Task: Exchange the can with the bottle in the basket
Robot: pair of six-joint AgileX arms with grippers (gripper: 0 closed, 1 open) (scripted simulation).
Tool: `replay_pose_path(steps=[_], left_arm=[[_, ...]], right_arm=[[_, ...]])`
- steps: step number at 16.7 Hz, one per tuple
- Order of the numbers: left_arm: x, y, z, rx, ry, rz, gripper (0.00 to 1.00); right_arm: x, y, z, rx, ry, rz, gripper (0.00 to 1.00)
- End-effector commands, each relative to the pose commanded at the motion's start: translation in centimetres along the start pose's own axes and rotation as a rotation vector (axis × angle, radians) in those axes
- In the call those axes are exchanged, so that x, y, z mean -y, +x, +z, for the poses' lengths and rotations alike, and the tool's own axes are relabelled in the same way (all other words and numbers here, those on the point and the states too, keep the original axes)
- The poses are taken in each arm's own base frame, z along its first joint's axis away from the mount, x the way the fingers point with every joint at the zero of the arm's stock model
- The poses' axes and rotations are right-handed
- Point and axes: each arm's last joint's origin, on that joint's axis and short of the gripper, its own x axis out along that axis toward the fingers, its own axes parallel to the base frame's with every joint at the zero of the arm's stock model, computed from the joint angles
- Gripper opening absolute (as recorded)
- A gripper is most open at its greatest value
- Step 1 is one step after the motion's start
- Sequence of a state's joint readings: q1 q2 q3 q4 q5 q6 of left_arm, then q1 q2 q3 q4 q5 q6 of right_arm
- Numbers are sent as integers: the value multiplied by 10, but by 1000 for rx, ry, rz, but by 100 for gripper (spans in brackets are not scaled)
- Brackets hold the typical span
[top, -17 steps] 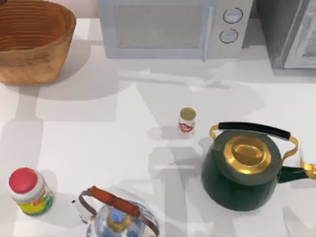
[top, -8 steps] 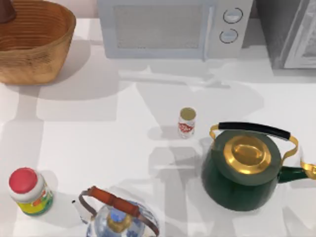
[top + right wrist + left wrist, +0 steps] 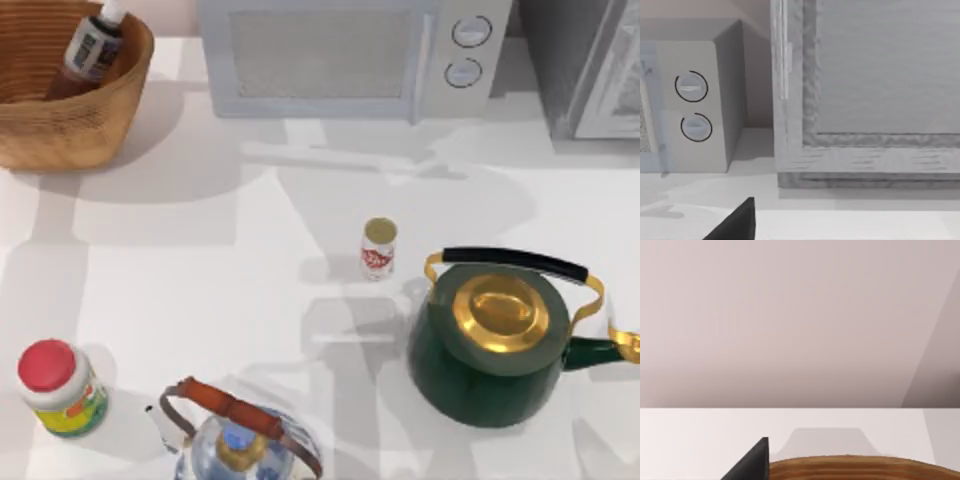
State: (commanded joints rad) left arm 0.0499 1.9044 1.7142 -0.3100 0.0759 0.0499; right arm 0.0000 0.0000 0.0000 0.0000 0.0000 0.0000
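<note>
The bottle (image 3: 90,50), dark brown with a white cap and a blue-and-white label, lies tilted inside the wicker basket (image 3: 70,130) at the table's far left, its cap toward the back rim. The small white can (image 3: 378,248) with red markings stands upright near the middle of the table, apart from the basket. In the left wrist view a dark part of my left gripper (image 3: 752,465) sits beside the basket's rim (image 3: 860,467). The right wrist view has a dark part of my right gripper (image 3: 735,222) facing the microwave and a grey cabinet.
A microwave (image 3: 340,55) stands at the back, with a grey cabinet (image 3: 590,70) to its right. A dark green kettle (image 3: 495,345) with a gold lid sits right of the can. A blue-and-white kettle (image 3: 240,445) and a red-capped jar (image 3: 58,388) stand along the front edge.
The basket was empty a second ago. A dark brown shape then showed at its back-left edge, and the bottle now lies inside it. The can has not moved.
</note>
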Motion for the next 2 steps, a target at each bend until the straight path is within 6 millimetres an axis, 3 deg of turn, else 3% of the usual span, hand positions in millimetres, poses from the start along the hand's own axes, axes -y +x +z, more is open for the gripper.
replay_pose_path(steps=[2], left_arm=[[0, 0, 0, 0, 0, 0, 100]], right_arm=[[0, 0, 0, 0, 0, 0, 100]])
